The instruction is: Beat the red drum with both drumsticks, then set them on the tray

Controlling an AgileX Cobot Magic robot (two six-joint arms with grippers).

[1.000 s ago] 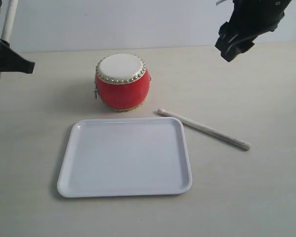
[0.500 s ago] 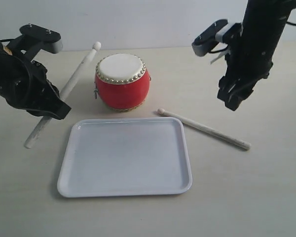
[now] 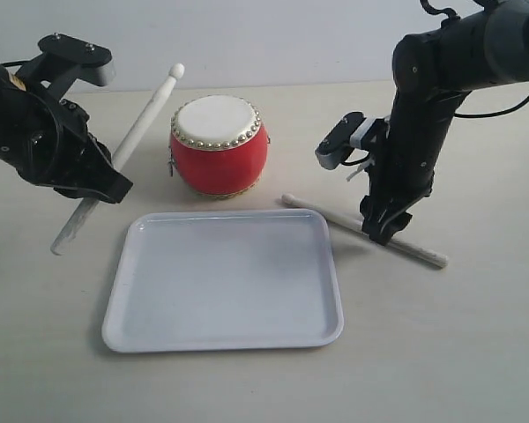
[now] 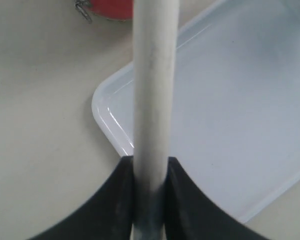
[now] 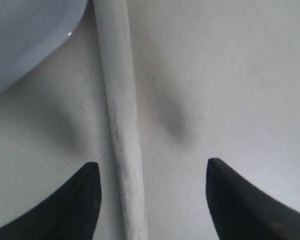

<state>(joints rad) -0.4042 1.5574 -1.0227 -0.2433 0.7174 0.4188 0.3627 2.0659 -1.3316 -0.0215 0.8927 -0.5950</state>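
The red drum (image 3: 218,145) stands at upper centre of the exterior view, and the tray (image 3: 225,291) lies just below it with nothing on it. I judge I am at the pickup stage, with one stick in hand, one to fetch, and no beating possible yet. The held drumstick (image 3: 123,152) slants across the left of the frame, its rounded tip up beside the drum's upper left and its butt low near the tray's left edge. My left gripper (image 3: 93,192) is clamped around its lower part, and the left wrist view shows both jaws pressed against the shaft (image 4: 154,90). The other drumstick (image 3: 419,251) lies flat on the table at right of centre, its tip near the tray's upper right corner. My right gripper (image 3: 381,231) is down over its middle with the jaws spread wide and nothing between them gripped. In the right wrist view that stick (image 5: 121,110) runs between the jaws but sits closer to one of them. The next move, as I read it, calls for shifting a little sideways to centre the shaft, settling low and closing firmly. Whether my fingertips already touch the table I cannot tell. My right arm drops steeply from the upper right, wrist pointing almost straight down, while my left arm reaches in from the left edge, raised clear of the table.
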